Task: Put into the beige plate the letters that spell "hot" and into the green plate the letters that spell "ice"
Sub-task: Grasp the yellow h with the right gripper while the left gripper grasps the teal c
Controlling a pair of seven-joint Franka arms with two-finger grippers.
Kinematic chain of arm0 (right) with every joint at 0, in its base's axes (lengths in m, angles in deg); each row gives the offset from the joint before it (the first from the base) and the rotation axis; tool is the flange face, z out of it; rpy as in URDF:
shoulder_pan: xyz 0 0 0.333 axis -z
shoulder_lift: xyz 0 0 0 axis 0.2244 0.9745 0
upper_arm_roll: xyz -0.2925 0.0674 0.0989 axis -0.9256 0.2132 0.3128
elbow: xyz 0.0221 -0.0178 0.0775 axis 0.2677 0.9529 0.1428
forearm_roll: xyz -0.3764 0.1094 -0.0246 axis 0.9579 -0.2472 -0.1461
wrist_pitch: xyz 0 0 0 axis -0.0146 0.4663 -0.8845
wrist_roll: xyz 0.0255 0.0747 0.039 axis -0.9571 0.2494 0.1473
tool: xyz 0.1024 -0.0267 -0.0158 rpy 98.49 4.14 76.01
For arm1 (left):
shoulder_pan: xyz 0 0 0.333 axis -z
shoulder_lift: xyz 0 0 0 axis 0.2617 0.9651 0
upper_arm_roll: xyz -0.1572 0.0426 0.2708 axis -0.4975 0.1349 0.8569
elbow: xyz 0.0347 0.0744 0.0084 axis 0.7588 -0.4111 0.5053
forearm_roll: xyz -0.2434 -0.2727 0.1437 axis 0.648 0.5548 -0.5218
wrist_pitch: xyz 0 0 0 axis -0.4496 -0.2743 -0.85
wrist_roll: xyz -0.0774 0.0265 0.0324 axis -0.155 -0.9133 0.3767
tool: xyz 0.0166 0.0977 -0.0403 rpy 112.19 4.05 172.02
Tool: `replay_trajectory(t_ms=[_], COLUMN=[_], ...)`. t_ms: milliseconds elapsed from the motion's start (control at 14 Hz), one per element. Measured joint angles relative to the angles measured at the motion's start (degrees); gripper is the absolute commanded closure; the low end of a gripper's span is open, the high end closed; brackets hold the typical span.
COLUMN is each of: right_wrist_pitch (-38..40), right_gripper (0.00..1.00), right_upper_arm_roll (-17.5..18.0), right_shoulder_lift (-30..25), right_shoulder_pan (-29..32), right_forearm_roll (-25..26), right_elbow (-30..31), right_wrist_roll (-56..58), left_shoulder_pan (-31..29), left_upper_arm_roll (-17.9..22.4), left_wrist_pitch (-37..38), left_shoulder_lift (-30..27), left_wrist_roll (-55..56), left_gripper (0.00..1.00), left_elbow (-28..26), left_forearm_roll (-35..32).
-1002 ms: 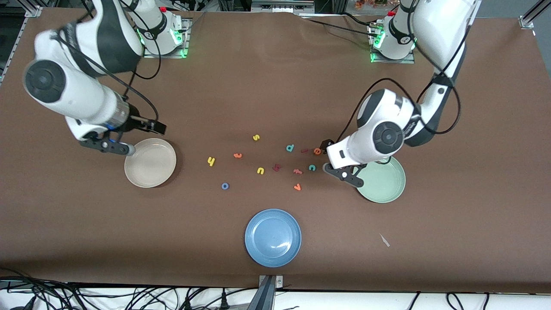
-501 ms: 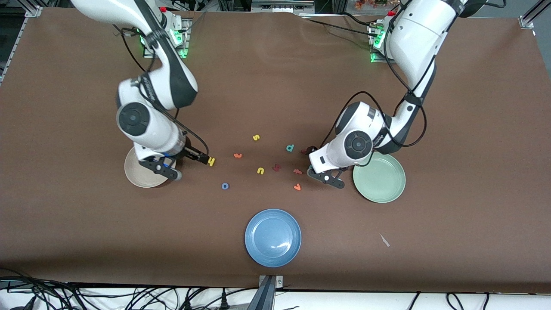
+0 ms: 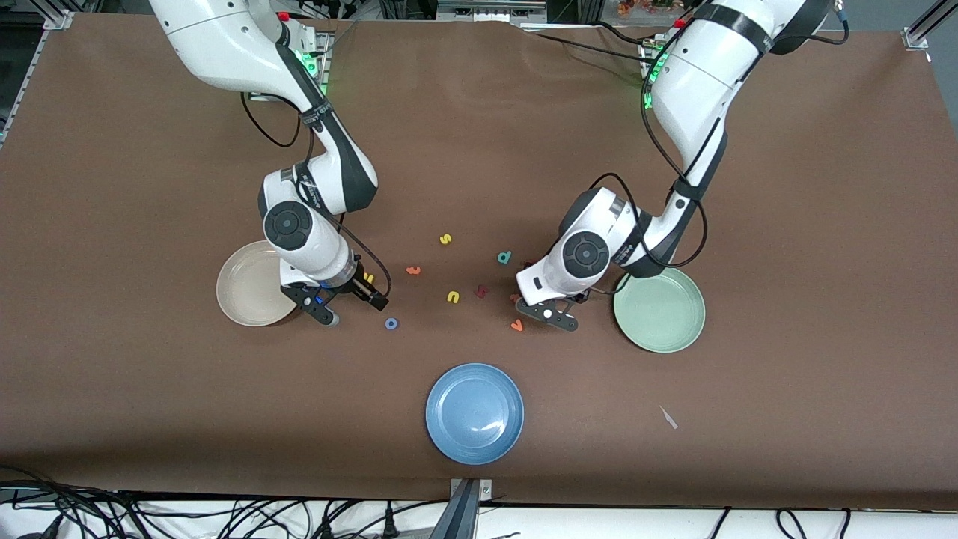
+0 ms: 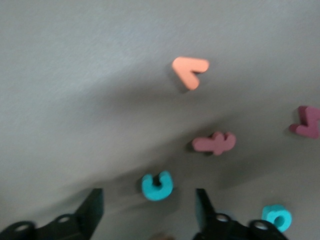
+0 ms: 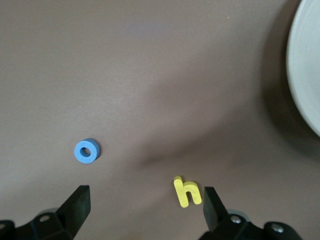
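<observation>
Your right gripper (image 5: pixel 142 205) hangs wide over the yellow h (image 5: pixel 187 192), low centre of its wrist view, blue o (image 5: pixel 87 151) nearby. Your left gripper (image 4: pixel 147 210) brackets the teal c (image 4: pixel 157 185), fingers spread apart. Brown table (image 3: pixel 786 224); beige plate (image 3: pixel 247 292) and green plate (image 3: pixel 662 311) at mid-frame.

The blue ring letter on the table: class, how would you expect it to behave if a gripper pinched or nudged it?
The blue ring looks like foam, so probably very light and slightly squashy. Lying flat on the table, it will likely slide rather than roll. Being tiny and low, it may slip from wide fingers.
</observation>
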Motion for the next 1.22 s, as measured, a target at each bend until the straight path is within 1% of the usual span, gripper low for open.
replay_trajectory(t_ms=[72,286,358,429,501,644,787,930,1074,1145,1217], right_wrist_pitch=[-0.54,-1.53,-1.54,-1.54,-1.54,-1.54,-1.54,-1.54,-1.54,-1.54,-1.54], right_gripper=[0.00,0.01,0.01,0.03,0.06,0.09,0.13,0.20,0.32,0.39,0.46], right_upper_arm_roll=[-0.03,-0.03,-0.02,0.02,0.14,0.37,0.53,0.72,0.81,0.81,0.81], right_shoulder_lift=[0.01,0.10,0.20,0.35,0.47,0.74,1.29,1.84,2.17,2.20,2.20], right_shoulder_pan=[0.00,0.00,0.00,-0.01,-0.02,-0.03,-0.04,-0.04,-0.05,-0.05,-0.05], right_forearm_roll=[0.00,0.00,0.00,0.00,0.00,0.00,0.00,0.00,0.00,0.00,0.00], right_elbow=[0.74,2.76,3.10,3.29,3.52,3.93,3.98,4.00,4.00,4.00,4.00], right_wrist_roll=[-0.13,-0.27,-0.27,-0.27,-0.27,-0.27,-0.27,-0.27,-0.27,-0.26,-0.26], left_shoulder_pan=[0.17,0.23,0.33,0.64,1.03,1.61,1.81,1.82,1.82,1.82,1.82], left_upper_arm_roll=[0.00,0.03,0.04,0.04,0.03,0.04,0.04,0.07,0.10,0.13,0.13], left_wrist_pitch=[0.00,0.00,0.00,0.00,0.00,0.00,0.01,0.01,0.05,0.16,0.16], left_shoulder_lift=[0.37,0.67,0.68,0.71,0.73,0.74,0.81,0.99,1.06,1.04,1.05], left_wrist_roll=[0.09,1.01,1.73,2.35,3.17,4.88,5.62,5.71,6.06,6.16,6.24], left_gripper=[0.30,0.35,0.38,0.43,0.50,0.55,0.65,0.79,0.94,0.96,0.96], left_elbow=[0.57,0.98,0.98,0.98,0.98,0.98,0.98,0.98,1.01,1.08,1.08], left_forearm_roll=[0.00,-0.01,-0.10,-0.72,-2.03,-3.29,-3.55,-3.95,-4.90,-4.94,-4.94])
